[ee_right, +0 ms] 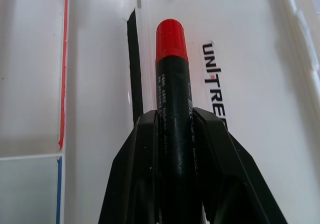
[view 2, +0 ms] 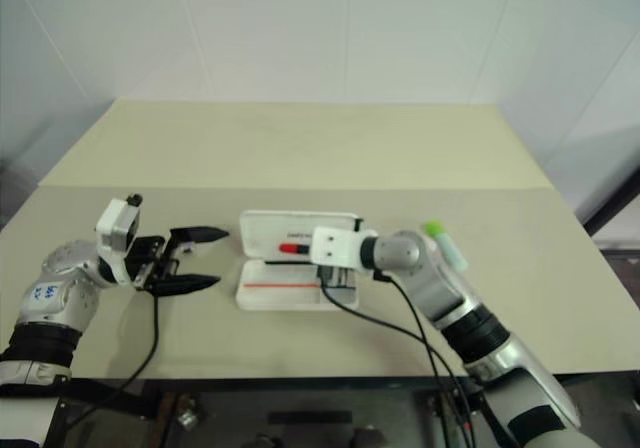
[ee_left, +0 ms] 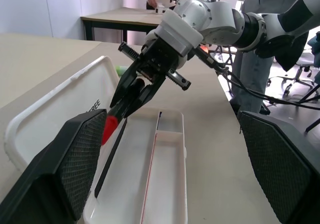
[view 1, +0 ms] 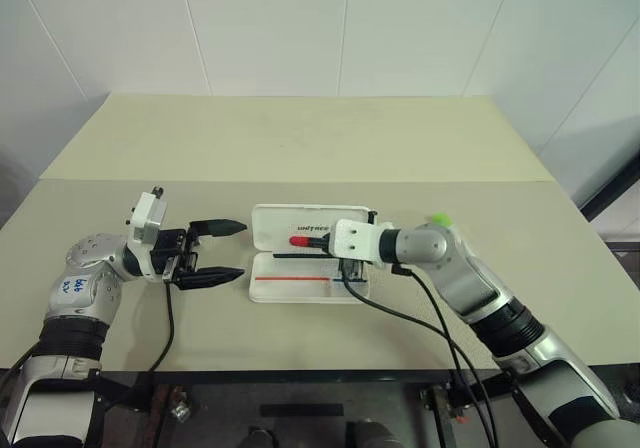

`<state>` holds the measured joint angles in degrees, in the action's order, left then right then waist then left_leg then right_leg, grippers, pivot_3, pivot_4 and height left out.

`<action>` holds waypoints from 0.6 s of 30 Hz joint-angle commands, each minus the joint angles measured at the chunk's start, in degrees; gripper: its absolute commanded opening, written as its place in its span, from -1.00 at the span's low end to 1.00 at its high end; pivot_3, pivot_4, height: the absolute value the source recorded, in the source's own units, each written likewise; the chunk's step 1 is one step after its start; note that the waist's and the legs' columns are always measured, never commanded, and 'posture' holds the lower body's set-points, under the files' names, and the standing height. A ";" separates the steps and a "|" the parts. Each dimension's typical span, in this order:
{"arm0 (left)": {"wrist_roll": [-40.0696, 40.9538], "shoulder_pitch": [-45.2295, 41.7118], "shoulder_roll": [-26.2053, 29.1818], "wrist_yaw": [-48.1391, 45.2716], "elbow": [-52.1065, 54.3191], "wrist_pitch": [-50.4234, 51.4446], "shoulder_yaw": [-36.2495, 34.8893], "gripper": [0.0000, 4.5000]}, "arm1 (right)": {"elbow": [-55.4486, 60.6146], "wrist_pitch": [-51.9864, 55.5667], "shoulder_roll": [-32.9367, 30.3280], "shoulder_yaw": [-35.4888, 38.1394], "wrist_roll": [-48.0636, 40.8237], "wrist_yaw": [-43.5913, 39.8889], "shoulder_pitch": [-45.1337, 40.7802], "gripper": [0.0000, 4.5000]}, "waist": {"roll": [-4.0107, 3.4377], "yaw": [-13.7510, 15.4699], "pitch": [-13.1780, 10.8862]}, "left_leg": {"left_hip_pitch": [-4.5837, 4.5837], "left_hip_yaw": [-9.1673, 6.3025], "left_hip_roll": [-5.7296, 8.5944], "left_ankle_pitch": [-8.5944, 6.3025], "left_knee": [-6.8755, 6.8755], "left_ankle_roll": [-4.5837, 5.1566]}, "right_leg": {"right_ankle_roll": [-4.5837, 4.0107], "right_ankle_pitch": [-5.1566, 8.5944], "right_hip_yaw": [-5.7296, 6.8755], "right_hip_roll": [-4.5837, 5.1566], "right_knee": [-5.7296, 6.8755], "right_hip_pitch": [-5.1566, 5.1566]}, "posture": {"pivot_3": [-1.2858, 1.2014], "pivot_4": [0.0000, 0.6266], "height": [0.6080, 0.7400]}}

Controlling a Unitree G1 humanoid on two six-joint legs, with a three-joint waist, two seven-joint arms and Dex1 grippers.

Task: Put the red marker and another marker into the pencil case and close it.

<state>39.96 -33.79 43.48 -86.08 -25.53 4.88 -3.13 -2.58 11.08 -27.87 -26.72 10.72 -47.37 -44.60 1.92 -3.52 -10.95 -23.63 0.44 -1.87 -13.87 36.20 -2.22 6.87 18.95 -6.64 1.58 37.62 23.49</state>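
The white pencil case (view 1: 290,290) lies open mid-table, its lid (view 1: 275,226) flat behind the tray with the logo facing up. My right gripper (view 1: 328,243) is shut on the red marker (ee_right: 172,84), a black barrel with a red cap (view 1: 301,240). It holds the marker low over the case near the hinge, cap pointing left. My left gripper (view 1: 243,251) stands open just left of the case, level, with nothing between its fingers. A green-capped highlighter (view 2: 441,238) lies on the table behind my right forearm, partly hidden.
A thin red-and-blue line along the divider and a slim dark strip (ee_left: 112,156) lie in the case tray. My right arm's cable (view 1: 420,323) trails over the table's front edge. In the left wrist view, a person (ee_left: 260,59) stands beyond the table by another desk (ee_left: 120,16).
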 commanded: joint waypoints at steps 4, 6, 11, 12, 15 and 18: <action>-0.72 0.04 2.04 -6.42 -0.56 -1.14 -2.56 1.00 | 0.64 -0.97 3.78 0.60 1.49 0.93 -1.32 -0.73 | 0.00 -0.11 0.00 | 0.01 0.00 -0.01 0.01 0.02 -0.01 | -0.05 0.03 0.02 -0.03 0.09 0.01 | 0.03 -0.52 1.00; -0.92 0.03 1.97 -6.42 -0.94 -1.46 -2.61 1.00 | 0.64 -0.78 4.81 0.75 1.73 0.91 -1.38 -0.73 | 0.00 -0.12 0.00 | 0.01 0.00 -0.01 0.01 0.02 -0.02 | -0.05 0.03 0.03 -0.03 0.10 0.01 | 0.03 -0.52 1.00; -1.61 -0.29 1.48 -6.42 -1.63 -2.22 -2.54 1.00 | 0.38 -0.61 6.22 0.90 2.53 1.12 -0.85 -0.15 | 0.00 -0.07 0.00 | 0.01 -0.02 0.00 0.02 0.04 -0.02 | -0.05 0.03 0.03 0.00 0.10 0.01 | 0.03 -0.52 1.00; -1.76 -0.40 1.30 -6.42 -1.63 -2.22 -2.55 1.00 | 0.12 -0.76 6.21 0.96 2.73 1.24 -0.71 0.02 | 0.00 -0.05 0.00 | 0.00 -0.02 0.00 0.02 0.04 -0.02 | -0.05 0.03 0.04 0.01 0.10 0.01 | 0.03 -0.52 1.00; -2.00 -0.46 0.84 -6.34 -1.33 -2.16 -2.59 1.00 | 0.08 -0.82 5.63 1.40 3.05 1.18 -0.10 0.49 | 0.00 -0.07 0.00 | 0.00 -0.02 0.00 0.02 0.04 -0.02 | -0.05 0.03 0.04 0.01 0.10 0.00 | 0.03 -0.52 1.00; -2.13 -0.49 0.54 -6.14 -1.11 -2.02 -2.58 1.00 | 1.63 0.06 4.91 2.43 2.15 0.26 0.55 0.95 | 0.00 -0.09 0.00 | 0.00 -0.02 -0.01 0.02 0.04 -0.02 | -0.05 0.03 0.04 0.00 0.11 0.01 | 0.03 -0.52 1.00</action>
<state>37.91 -33.65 43.81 -86.08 -27.69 3.14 -4.11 -3.45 11.23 -22.29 -26.47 13.47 -46.89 -44.23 1.93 -3.61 -10.95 -23.63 0.42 -1.88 -13.86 36.24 -2.24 6.82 18.98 -6.60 1.58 37.73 23.49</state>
